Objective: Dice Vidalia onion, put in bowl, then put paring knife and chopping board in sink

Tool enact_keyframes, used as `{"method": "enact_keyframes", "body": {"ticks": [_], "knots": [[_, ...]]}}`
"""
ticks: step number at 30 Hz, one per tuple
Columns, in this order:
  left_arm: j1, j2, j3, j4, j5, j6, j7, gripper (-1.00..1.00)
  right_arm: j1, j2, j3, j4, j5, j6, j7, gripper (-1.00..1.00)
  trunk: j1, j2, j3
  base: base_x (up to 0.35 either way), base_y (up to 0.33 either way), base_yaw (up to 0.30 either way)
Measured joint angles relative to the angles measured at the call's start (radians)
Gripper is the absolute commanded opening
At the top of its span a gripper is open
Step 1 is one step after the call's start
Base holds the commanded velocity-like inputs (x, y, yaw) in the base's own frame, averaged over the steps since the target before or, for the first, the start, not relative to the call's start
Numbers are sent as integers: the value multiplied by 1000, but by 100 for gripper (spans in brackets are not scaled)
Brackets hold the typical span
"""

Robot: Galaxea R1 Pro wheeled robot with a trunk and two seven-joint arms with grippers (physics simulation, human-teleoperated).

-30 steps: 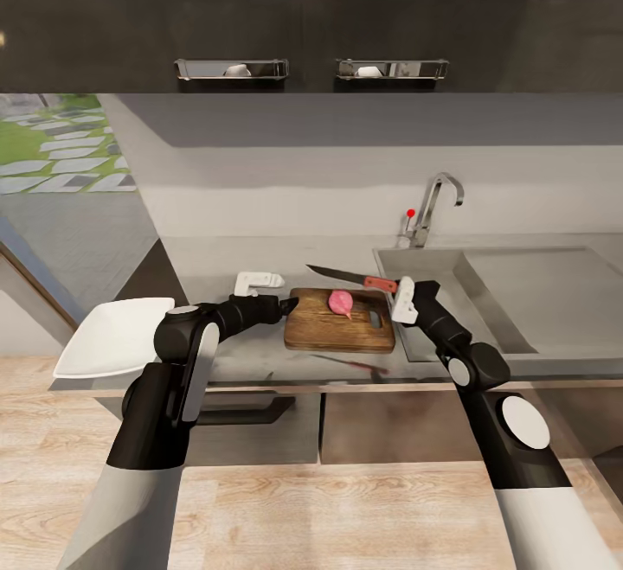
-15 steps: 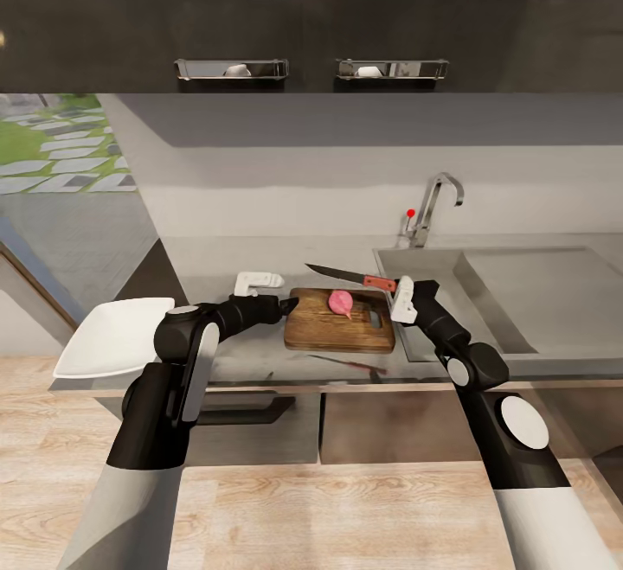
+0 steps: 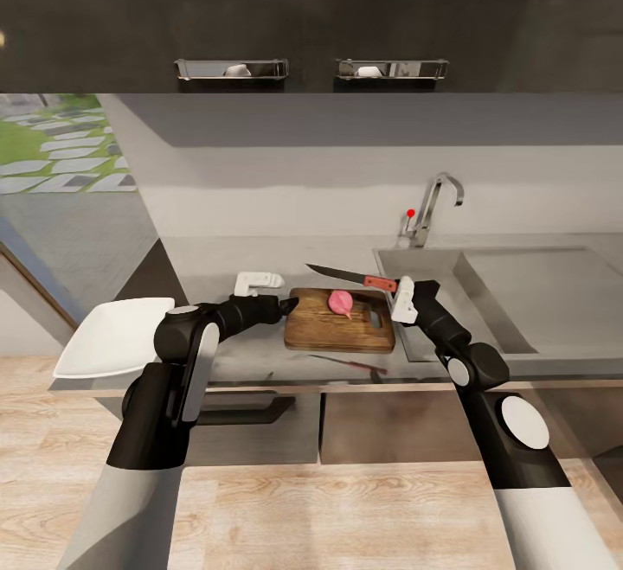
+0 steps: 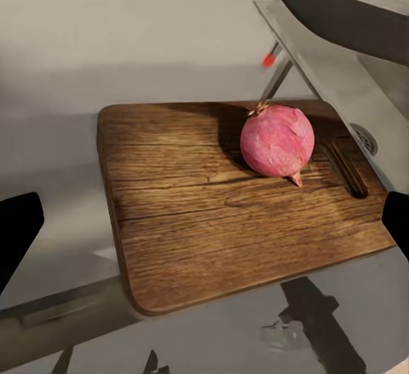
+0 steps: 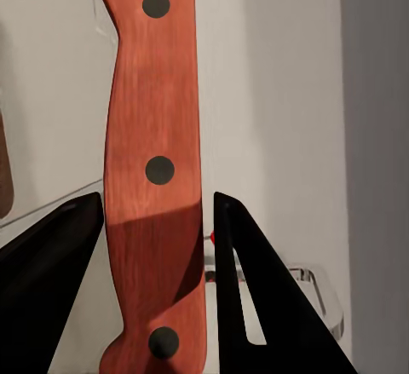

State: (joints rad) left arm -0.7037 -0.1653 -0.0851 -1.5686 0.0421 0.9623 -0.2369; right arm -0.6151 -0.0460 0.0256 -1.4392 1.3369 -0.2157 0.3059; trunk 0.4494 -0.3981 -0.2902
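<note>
Wooden chopping board [image 3: 340, 321] carries the pink onion [image 3: 341, 302] near its handle slot. Left gripper [image 3: 289, 304], fingers spread, hovers near its end. Right gripper [image 3: 403, 300] clamps the paring knife [image 3: 353, 277] handle; sink [image 3: 484, 289] and tap [image 3: 433, 204] behind.

Right wrist view. The paring knife [image 5: 153, 178] handle, orange-red with three dark rivets, runs from top to bottom at centre-left, clamped between two dark fingers [image 5: 43, 280] at lower frame, against a pale grey surface [image 5: 281, 93].
</note>
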Motion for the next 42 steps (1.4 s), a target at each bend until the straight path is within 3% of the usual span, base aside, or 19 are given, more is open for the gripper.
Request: {"method": "enact_keyframes", "body": {"ticks": [9,18,26,35,42], "knots": [[0,0,0,0,0,0,0,100,0,0,-1,10,0,7,0,-100,0,0,0,0,0,0],[0,0,0,0,0,0,0,100,0,0,-1,40,-1,82,-1,-100,0,0,0,0,0,0],[0,0,0,0,0,0,0,100,0,0,-1,78,0,95,-7,-100,0,0,0,0,0,0],[0,0,0,0,0,0,0,100,0,0,-1,142,2,97,-97,-100,0,0,0,0,0,0],[0,0,0,0,0,0,0,100,0,0,-1,168,3,97,-123,-100,0,0,0,0,0,0]]}}
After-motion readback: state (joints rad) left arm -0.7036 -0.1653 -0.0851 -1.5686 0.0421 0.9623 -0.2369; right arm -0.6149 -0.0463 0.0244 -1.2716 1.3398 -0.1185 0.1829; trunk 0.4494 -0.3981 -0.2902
